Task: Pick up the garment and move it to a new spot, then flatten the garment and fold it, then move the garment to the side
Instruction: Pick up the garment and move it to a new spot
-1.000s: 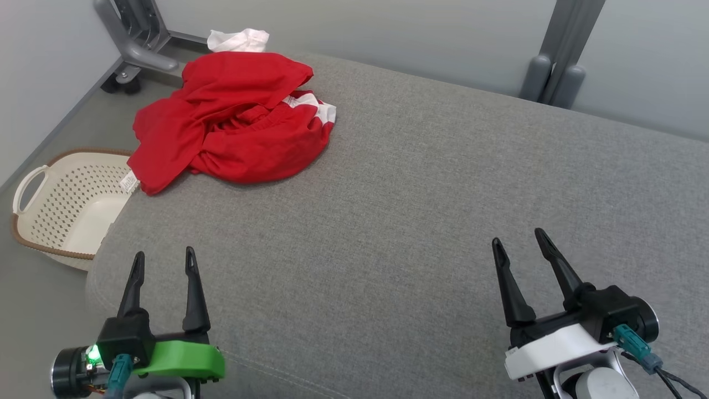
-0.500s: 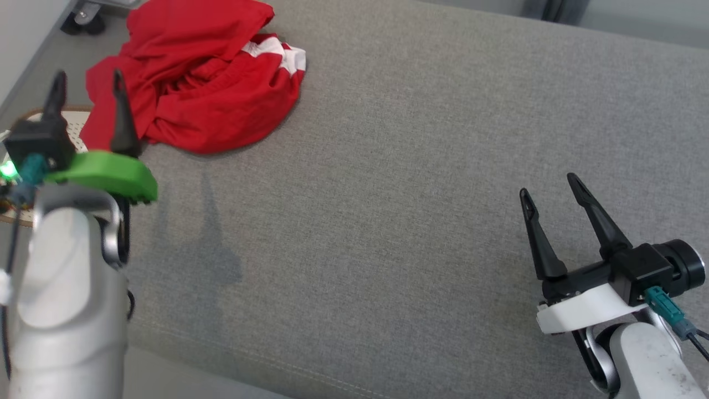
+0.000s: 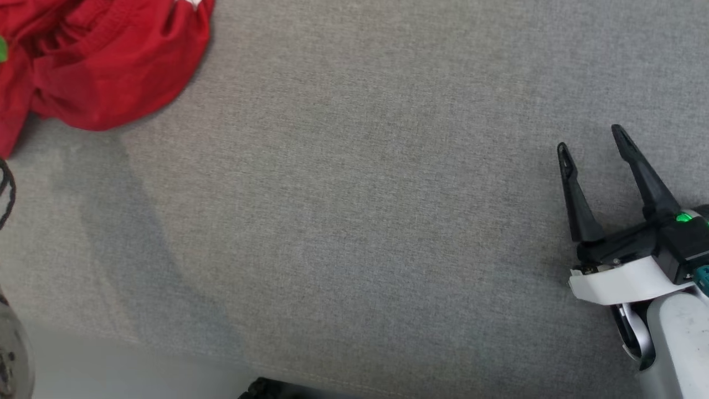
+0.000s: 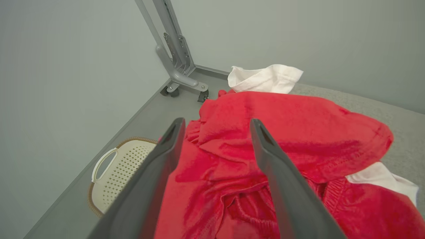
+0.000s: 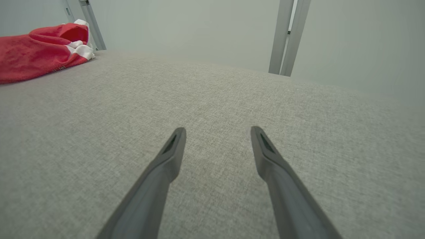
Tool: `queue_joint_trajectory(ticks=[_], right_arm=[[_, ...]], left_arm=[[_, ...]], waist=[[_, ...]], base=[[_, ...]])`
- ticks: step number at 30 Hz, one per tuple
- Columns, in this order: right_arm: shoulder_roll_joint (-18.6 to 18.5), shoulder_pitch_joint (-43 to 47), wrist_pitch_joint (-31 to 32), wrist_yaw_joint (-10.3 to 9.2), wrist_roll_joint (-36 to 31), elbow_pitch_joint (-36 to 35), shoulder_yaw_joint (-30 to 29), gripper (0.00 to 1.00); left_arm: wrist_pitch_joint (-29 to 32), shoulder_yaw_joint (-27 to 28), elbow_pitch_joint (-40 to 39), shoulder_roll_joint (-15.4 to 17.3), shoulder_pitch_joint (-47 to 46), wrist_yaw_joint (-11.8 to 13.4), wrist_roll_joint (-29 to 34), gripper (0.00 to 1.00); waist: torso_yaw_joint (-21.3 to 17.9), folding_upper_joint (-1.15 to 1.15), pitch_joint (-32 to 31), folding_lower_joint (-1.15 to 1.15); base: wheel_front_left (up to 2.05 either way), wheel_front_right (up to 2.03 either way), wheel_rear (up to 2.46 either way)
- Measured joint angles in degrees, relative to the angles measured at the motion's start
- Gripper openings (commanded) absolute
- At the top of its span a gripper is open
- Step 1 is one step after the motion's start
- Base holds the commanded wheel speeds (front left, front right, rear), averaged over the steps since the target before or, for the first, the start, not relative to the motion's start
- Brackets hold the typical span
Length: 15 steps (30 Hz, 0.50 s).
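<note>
**Pick-up step: left end effector lined up on the garment, nothing gripped yet.**

In the head view the crumpled red garment (image 3: 105, 61) lies at ten o'clock on the grey padded surface (image 3: 354, 221). In the left wrist view the left end effector (image 4: 216, 122) has its fingers spread wide and empty, aimed at the heap's upper folds. A cream basket (image 4: 109, 179) sits on the floor at eight o'clock. The right end effector (image 3: 591, 138), at three o'clock in the head view, is equally wide and empty, well apart from the garment. The next move likely calls for sinking the left fingers around a thick fold, closing, then lifting toward the bare middle.
</note>
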Motion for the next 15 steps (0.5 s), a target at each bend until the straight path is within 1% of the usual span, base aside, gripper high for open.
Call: queue_joint_trajectory(ticks=[3,7,12,15], right_arm=[[-0.2,-0.8,-0.2,0.01,0.0,-1.9,-0.1,1.00],[0.2,-1.3,-0.2,0.05,-0.8,-4.1,-1.1,1.00],[0.1,-1.4,-0.6,0.08,-0.8,-6.7,-1.4,1.00],[0.1,-1.6,-0.7,0.08,-0.8,-7.7,-1.7,1.00]], left_arm=[[1.4,1.1,4.0,1.8,-2.4,0.5,-1.1,1.00],[2.4,2.0,8.2,2.8,-3.7,0.1,-2.5,1.00],[1.6,2.2,11.4,3.9,-4.4,-0.2,-3.3,1.00],[-0.1,2.1,12.1,4.8,-4.8,0.0,-3.4,1.00]], waist=[[-1.6,0.00,2.8,0.00],[-4.1,0.00,5.8,0.00],[-6.7,0.00,9.1,-0.01],[-8.0,0.00,10.5,-0.01]], base=[[0.00,0.00,0.00],[0.00,0.00,0.00],[0.00,0.00,0.00],[0.00,0.00,0.00]])
